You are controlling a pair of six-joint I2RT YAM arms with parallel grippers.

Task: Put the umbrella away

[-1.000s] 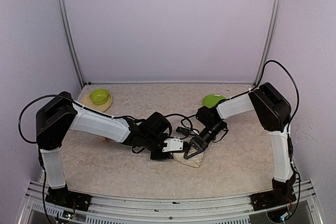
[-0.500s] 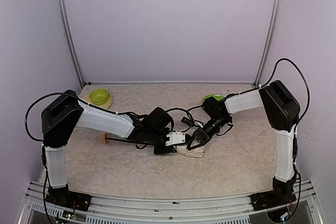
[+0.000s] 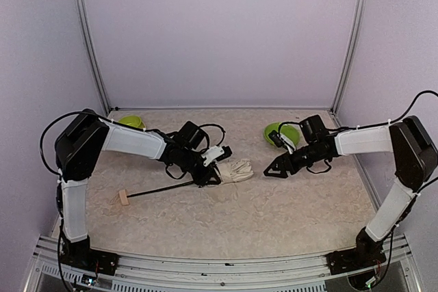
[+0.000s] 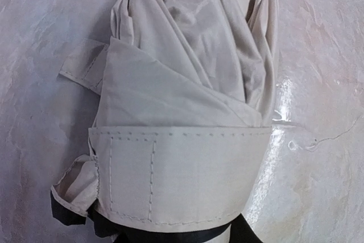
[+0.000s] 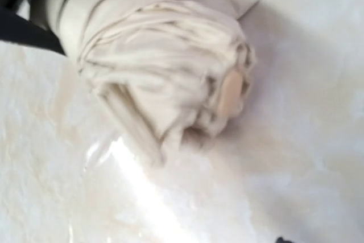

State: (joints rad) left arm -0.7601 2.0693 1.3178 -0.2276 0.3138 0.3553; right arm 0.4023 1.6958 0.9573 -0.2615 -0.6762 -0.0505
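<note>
Gripping umbrella canopy in left end effector, steadying bundle; hovering right end effector apart, empty, spread unclear.

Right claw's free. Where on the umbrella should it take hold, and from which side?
Probably the bunched canopy tip of the umbrella, approached from the right. It lies flat, tip pointing at the right claw, and the left claw holds the strapped end.

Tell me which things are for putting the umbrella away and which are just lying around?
For the job: folded cream-beige fabric umbrella with thin black shaft and small wooden knob handle, held by the left gripper.
Just lying about: round lime-green bowl at the back left; round lime-green dish at the back right.
</note>
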